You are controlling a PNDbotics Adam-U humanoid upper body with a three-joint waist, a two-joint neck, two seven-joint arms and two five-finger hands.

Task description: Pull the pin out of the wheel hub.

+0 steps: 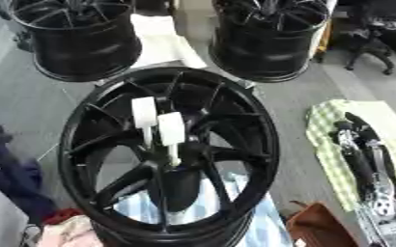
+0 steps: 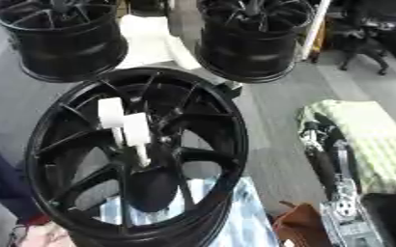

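Note:
A large black wheel hub [image 1: 235, 159] lies flat in the middle, its spokes facing up. Two white pins stand in its centre: one [image 1: 143, 113] to the left and a little further back, the other [image 1: 171, 129] beside it with its thin stem going down into the hub's middle. Nothing holds either pin. My right hand [image 1: 354, 126] shows at the right, well clear of the hub, above a green checked cloth [image 1: 324, 116]. It is open and holds nothing, its fingers stretched away from me. My left hand shows in neither view.
Two more black wheels [image 1: 79, 38] [image 1: 265, 41] stand behind the hub. A blue striped cloth [image 1: 265, 226] lies under its near rim. A brown thing [image 1: 319, 226] sits at the lower right. Dark blue fabric [image 1: 3, 169] with a pale patch fills the lower left.

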